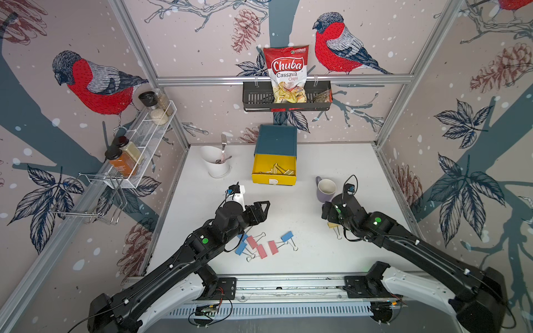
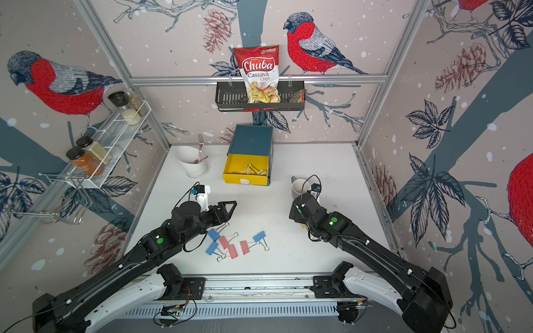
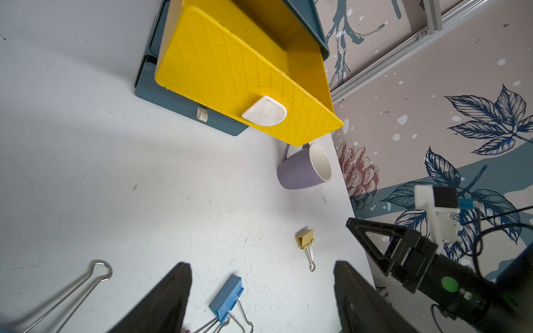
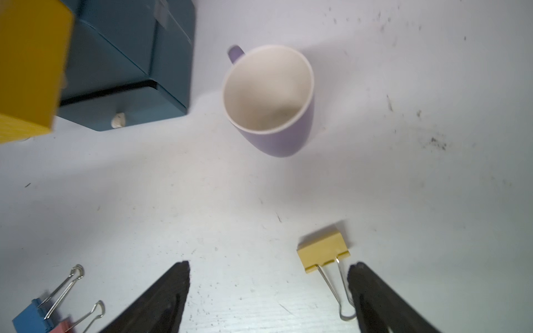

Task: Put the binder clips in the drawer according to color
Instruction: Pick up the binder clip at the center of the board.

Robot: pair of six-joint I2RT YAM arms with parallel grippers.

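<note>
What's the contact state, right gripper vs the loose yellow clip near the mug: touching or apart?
Apart. The left wrist view shows a strip of bare table between the yellow clip and the right gripper, which hangs open.

Both top views looked steeply down from high above the near edge toward the far side, covering the whole table (image 1: 300, 201). The left wrist camera sat low and close, facing far and right; the right wrist camera faced far. These two shared the purple mug (image 3: 297, 176), yellow clip (image 4: 323, 250) and drawer (image 4: 129, 57).
</note>
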